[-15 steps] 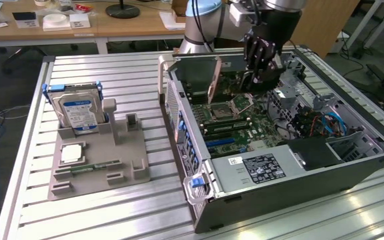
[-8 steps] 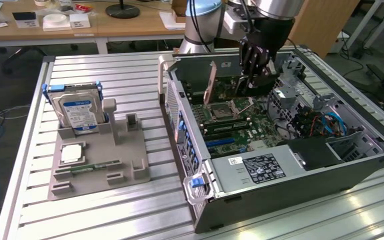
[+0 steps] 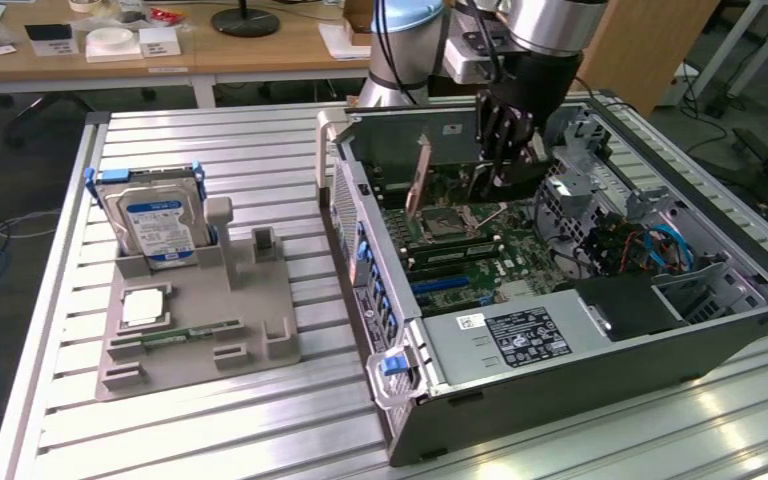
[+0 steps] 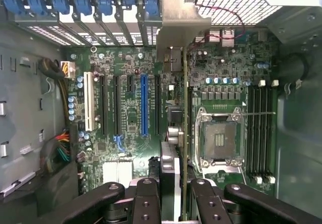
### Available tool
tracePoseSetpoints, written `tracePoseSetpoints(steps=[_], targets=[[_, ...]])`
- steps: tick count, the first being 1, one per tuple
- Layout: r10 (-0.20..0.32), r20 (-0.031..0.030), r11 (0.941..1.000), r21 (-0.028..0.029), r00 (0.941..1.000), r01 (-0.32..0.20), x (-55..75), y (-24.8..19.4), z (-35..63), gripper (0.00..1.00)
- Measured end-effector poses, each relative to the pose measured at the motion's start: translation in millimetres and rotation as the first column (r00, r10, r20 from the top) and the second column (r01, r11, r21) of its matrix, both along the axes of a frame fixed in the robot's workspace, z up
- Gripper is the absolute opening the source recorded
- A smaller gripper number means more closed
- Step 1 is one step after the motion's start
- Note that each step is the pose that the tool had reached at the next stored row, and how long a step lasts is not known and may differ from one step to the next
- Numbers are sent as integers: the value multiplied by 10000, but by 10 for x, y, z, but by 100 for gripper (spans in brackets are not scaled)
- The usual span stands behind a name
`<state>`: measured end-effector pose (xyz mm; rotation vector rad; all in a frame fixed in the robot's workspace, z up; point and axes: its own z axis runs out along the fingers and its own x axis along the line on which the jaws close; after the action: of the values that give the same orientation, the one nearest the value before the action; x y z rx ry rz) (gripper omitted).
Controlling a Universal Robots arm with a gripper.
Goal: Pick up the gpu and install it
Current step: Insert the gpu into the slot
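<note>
Here, gripper (image 4: pixel 173 194) clamped on gpu (image 4: pixel 184 108), held edge-on above motherboard (image 4: pixel 131 108), inside computer case (image 3: pixel 704 330)

The gripper (image 3: pixel 503 170) is covering the gpu (image 3: pixel 423 172) where its fingers meet the card, and the case wall (image 3: pixel 398 135) is clear of the card's lower edge; the drive label (image 3: pixel 157 222) is reading too small.

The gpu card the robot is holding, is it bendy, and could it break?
The gpu is probably stiff: it stands straight on edge in the hand without sagging. It looks thin, so likely light, and would tip if let go. Its bare circuit board over the motherboard suggests it's fragile.
</note>
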<state>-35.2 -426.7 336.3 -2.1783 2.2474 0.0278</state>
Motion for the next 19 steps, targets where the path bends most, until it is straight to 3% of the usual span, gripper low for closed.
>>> tracePoseSetpoints(steps=[4,9,15,19], targets=[[2,1,10000,0,10000,-2,-24,0,-72,28],[44,1,10000,3,10000,-44,-24,-75,-139,28],[1,-1,10000,0,10000,-1,-57,-87,-183,28],[-21,-1,10000,2,10000,21,-61,-170,-191,28]])
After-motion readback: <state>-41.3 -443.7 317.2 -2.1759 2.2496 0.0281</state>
